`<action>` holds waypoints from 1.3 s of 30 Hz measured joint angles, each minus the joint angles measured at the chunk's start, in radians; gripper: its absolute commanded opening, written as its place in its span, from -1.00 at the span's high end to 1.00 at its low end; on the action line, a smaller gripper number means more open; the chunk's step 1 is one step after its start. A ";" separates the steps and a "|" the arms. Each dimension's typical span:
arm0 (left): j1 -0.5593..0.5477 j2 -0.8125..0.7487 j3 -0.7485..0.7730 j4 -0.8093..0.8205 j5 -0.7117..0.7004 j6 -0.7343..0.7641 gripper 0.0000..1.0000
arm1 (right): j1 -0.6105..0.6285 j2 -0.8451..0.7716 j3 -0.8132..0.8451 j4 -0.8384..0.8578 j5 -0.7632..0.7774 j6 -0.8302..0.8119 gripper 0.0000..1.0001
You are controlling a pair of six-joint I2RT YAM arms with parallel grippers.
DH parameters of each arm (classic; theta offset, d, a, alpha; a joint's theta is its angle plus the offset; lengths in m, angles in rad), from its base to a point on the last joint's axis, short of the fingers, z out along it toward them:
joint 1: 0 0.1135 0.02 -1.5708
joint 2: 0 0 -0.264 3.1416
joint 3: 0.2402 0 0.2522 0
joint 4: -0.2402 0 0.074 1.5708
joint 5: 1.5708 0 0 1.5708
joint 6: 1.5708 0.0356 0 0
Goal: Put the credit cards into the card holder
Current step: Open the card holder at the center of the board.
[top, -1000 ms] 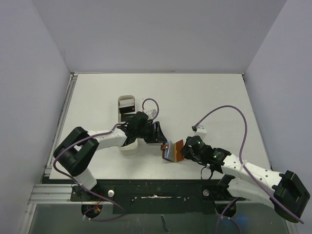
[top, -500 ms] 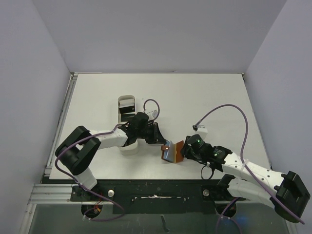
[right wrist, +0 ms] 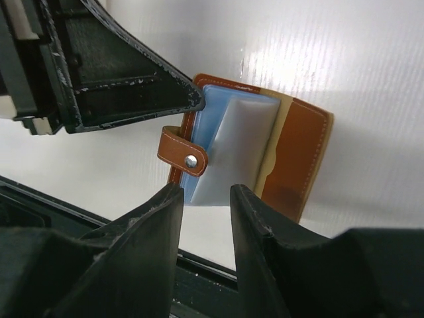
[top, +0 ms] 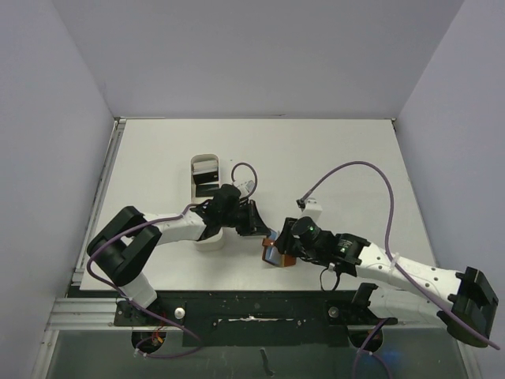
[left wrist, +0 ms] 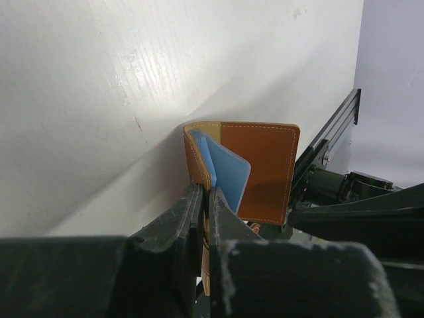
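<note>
tabletop (top: 339,150): white tray (top: 205,158) sits left of centre, long side running from the far edge to the near edge. A dark credit card (top: 207,178) lies in its far end. The left arm (top: 177,223) crosses over the tray's near end and hides that part. The right arm's purple cable (top: 355,163) loops high over the right half, well apart from the tray.

card holder (left wrist: 265,165) is close to the near edge, about mid-width, between the two tools and well apart from the tray. It stands open on edge like a book, brown cover out and blue pockets in.

left tool (left wrist: 205,199): clenched on one brown cover at its edge, fingers tight either side of the leather. In the right wrist view its black finger sits on the card holder's upper-left corner, blocking access from that side.

right tool (right wrist: 205,199): released, fingers apart. The open card holder shows just beyond the gap, pale pocket panel facing it. Closure tab (right wrist: 180,152) hangs off the left edge, just above the left-hand fingertip. Can't tell if either finger touches the leather.
</note>
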 measured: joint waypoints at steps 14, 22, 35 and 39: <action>-0.006 -0.012 -0.024 0.008 -0.008 -0.028 1.00 | 0.037 0.187 -0.032 0.133 0.000 0.043 0.04; -0.007 -0.015 -0.032 0.010 -0.009 -0.034 1.00 | 0.037 0.193 -0.047 0.163 -0.001 0.051 0.07; -0.010 -0.026 -0.041 0.010 -0.017 -0.035 1.00 | 0.037 0.208 -0.081 0.190 -0.001 0.069 0.13; -0.013 -0.026 -0.041 0.010 -0.020 -0.035 1.00 | 0.037 0.208 -0.092 0.196 0.001 0.072 0.16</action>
